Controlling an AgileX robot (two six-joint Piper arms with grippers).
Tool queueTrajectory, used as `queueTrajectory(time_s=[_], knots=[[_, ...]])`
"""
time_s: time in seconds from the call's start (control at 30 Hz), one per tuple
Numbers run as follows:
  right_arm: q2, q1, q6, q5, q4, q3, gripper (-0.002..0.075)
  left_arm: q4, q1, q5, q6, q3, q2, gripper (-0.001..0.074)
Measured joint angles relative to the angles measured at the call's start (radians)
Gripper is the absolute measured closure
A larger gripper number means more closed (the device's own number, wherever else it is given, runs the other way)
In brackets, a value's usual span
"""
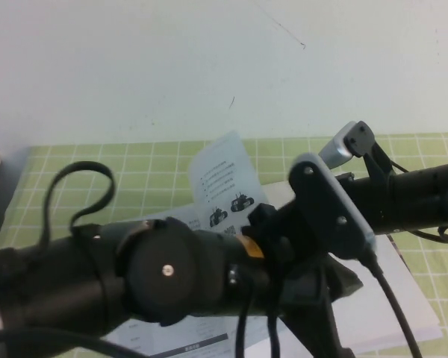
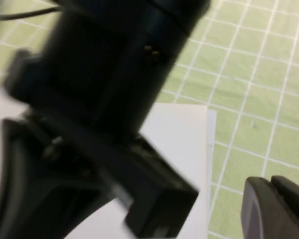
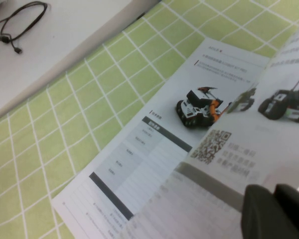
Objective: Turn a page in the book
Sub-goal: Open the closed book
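The book (image 1: 403, 298) lies open on the green grid mat, and its flat leaf with an orange-armed robot shows in the right wrist view (image 3: 154, 164). The page (image 1: 225, 175), printed with black tracked robots and a QR code, stands lifted above the book. In the right wrist view the page (image 3: 259, 144) runs into my right gripper (image 3: 276, 211), which is shut on its edge. My left gripper (image 2: 276, 209) is shut and empty, high over the mat just beside the book's white edge (image 2: 184, 134). Both arms cross over the book in the high view.
The green grid mat (image 1: 134, 160) covers the table out to a bare white surface behind it. A black cable (image 3: 20, 22) lies on that white surface. My right arm (image 2: 104, 74) fills much of the left wrist view, close above the book.
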Motion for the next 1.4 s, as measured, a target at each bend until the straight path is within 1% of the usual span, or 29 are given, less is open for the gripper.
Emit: queueTrajectory(time_s=[0.23, 0.43, 0.57, 0.73, 0.83, 1.03, 1.13, 1.27, 1.4], knots=[[0.008, 0.0, -0.006, 0.002, 0.002, 0.001, 0.0687, 0.113, -0.055, -0.002, 0.011, -0.066, 0.166, 0.0738], [0.008, 0.0, -0.018, -0.026, -0.023, 0.001, 0.0687, 0.203, -0.068, -0.024, 0.013, -0.077, 0.279, 0.0738], [0.008, 0.0, -0.014, -0.067, -0.051, 0.001, 0.0687, 0.262, -0.068, -0.031, 0.013, -0.078, 0.305, 0.0738], [0.008, 0.0, -0.014, -0.081, -0.056, 0.001, 0.0687, 0.288, -0.068, -0.032, 0.002, -0.08, 0.309, 0.0738], [0.008, 0.0, -0.012, -0.083, -0.058, 0.001, 0.0687, 0.344, -0.068, -0.032, -0.059, -0.08, 0.31, 0.0738], [0.008, 0.0, -0.008, -0.083, -0.059, 0.001, 0.0687, 0.546, -0.066, 0.038, -0.331, -0.08, 0.311, 0.0738], [0.008, 0.002, -0.005, -0.086, -0.059, 0.001, 0.0687, 0.61, -0.066, 0.05, -0.39, -0.082, 0.311, 0.0738], [0.009, 0.004, -0.003, -0.096, -0.057, 0.001, 0.0682, 0.628, -0.066, 0.05, -0.429, -0.082, 0.311, 0.0738], [0.011, 0.008, 0.004, -0.135, -0.052, 0.001, 0.0627, 0.642, -0.052, 0.052, -0.476, -0.087, 0.325, 0.0738]])
